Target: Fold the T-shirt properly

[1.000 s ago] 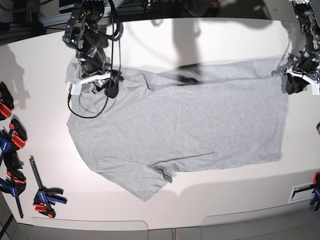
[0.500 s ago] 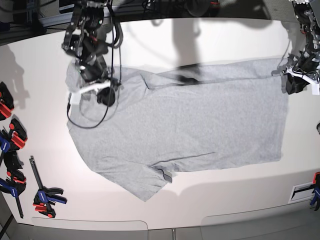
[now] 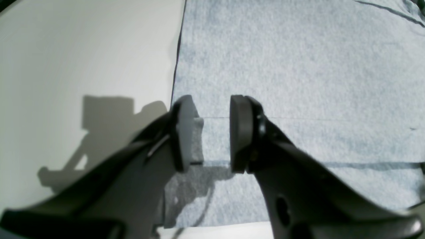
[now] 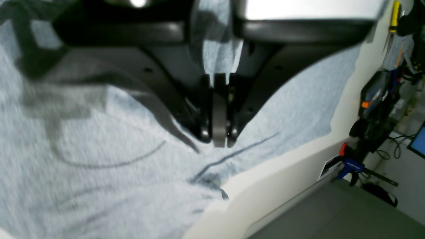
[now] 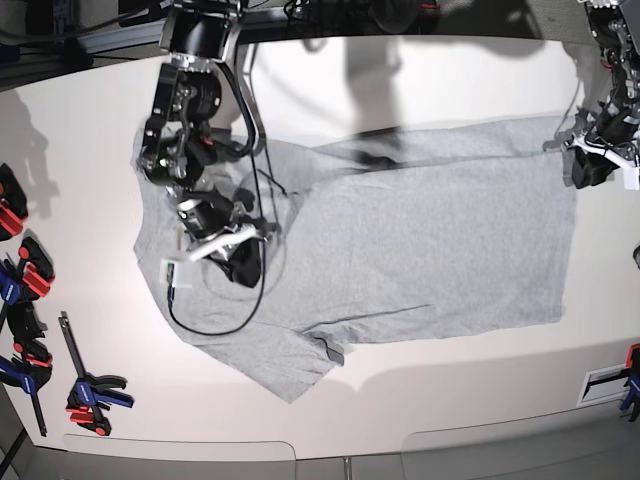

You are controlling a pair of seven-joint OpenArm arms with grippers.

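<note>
The light grey T-shirt point(image 5: 420, 250) lies spread on the white table point(image 5: 450, 85), plain side up, with one short sleeve point(image 5: 285, 365) pointing to the front. My right gripper point(image 5: 240, 268) stands over the shirt's left part. In the right wrist view this gripper point(image 4: 219, 139) is shut, and the grey cloth point(image 4: 99, 159) draws up to its tips in creases. My left gripper point(image 5: 590, 170) sits at the shirt's far right corner. In the left wrist view its fingers point(image 3: 182, 132) stand apart over the hem point(image 3: 298, 118), with nothing gripped between them.
Several red, blue and black clamps point(image 5: 90, 392) lie along the table's left edge. Another clamp and a white label point(image 5: 605, 385) sit at the right front. A black cable point(image 5: 215, 320) loops from the right arm over the shirt.
My right gripper has shut at the shirt's upper left and moved toward the front and centre, drawing cloth along. The left arm has stayed put.
</note>
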